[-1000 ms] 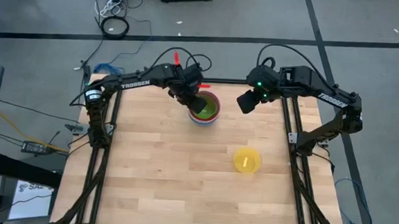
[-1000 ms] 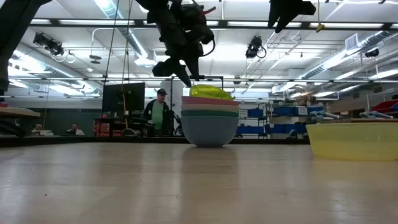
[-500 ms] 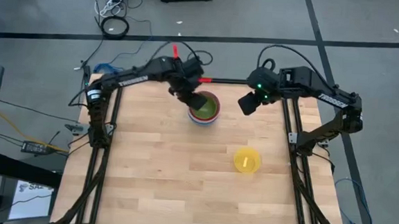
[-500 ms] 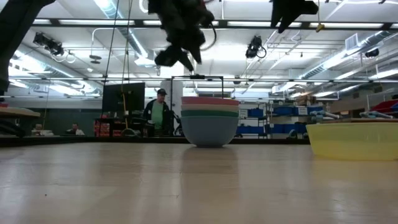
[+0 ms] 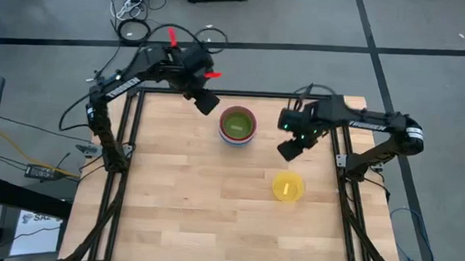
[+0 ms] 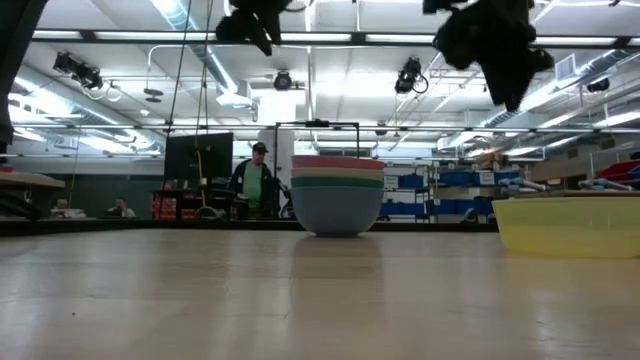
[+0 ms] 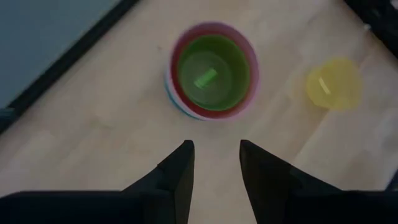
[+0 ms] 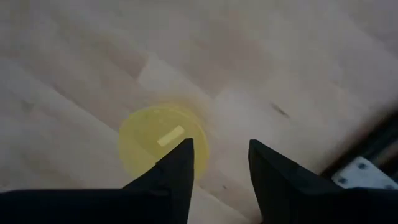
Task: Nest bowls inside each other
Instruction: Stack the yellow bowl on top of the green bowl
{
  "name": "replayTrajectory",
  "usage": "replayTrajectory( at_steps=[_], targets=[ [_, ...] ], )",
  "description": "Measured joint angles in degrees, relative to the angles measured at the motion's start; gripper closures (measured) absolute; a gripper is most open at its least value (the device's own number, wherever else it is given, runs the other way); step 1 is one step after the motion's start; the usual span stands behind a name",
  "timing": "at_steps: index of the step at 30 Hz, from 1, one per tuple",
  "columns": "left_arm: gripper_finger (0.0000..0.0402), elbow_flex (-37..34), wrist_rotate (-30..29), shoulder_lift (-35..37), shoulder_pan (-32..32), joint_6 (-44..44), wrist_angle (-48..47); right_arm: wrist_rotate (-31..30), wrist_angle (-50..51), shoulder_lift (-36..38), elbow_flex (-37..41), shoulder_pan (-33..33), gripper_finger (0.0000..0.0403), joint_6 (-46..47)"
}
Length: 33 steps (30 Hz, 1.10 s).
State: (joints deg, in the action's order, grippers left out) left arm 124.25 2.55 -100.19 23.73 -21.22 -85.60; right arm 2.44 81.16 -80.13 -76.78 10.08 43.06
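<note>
A stack of nested bowls [image 5: 238, 125] stands at the table's far middle, its blue bottom bowl [image 6: 337, 212] on the wood. The lime green bowl [image 7: 213, 70] lies innermost, inside a red and a pink rim. A yellow bowl [image 5: 288, 186] stands alone, upright, toward the right near side; it also shows in the right wrist view [image 8: 155, 146]. My left gripper [image 5: 206, 102] hangs open, high and to the far left of the stack, with nothing between its fingers [image 7: 216, 146]. My right gripper [image 5: 289, 148] points down, open, above the table just beyond the yellow bowl [image 8: 221, 144].
Black frame rails [image 5: 126, 148] run along the table's left and right edges. Bare wood [image 5: 188, 201] spreads over the near half. In the low view a person [image 6: 258, 180] stands in the room behind the table.
The lime green bowl, which sat tilted above the stack's rim, has dropped level into the stack. My left gripper has risen and drawn back toward the table's far left corner. My right gripper has come down toward the yellow bowl and tipped to point down.
</note>
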Motion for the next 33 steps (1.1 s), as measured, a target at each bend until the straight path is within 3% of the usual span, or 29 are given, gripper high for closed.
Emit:
replayTrajectory(
  at_steps=[9, 17, 27, 30, 33],
  targets=[
    [0.0265, 0.0, -7.4, 2.4, -0.1, -0.3, -3.2, 3.2, -13.3, 0.1, 15.6, -6.2, 0.0259, 0.6],
    [0.0265, -0.8, -7.4, 2.3, -0.3, -1.4, -4.2, 3.8, -20.2, 0.0, 24.9, -10.5, 0.026, 2.4],
    [0.0265, -0.8, -7.5, 2.3, -0.3, -2.1, -4.1, 5.8, -33.6, 0.0, 35.6, -11.2, 0.0264, 5.4],
    [0.0265, -0.8, -7.5, 2.3, -0.3, -3.0, -4.1, 6.8, -35.1, 0.0, 36.9, -11.1, 0.0285, 6.3],
    [0.0265, -0.8, -7.5, 2.3, -0.3, -3.1, -4.1, 7.7, -34.6, 0.0, 36.4, -11.1, 0.0344, 4.7]
  ],
)
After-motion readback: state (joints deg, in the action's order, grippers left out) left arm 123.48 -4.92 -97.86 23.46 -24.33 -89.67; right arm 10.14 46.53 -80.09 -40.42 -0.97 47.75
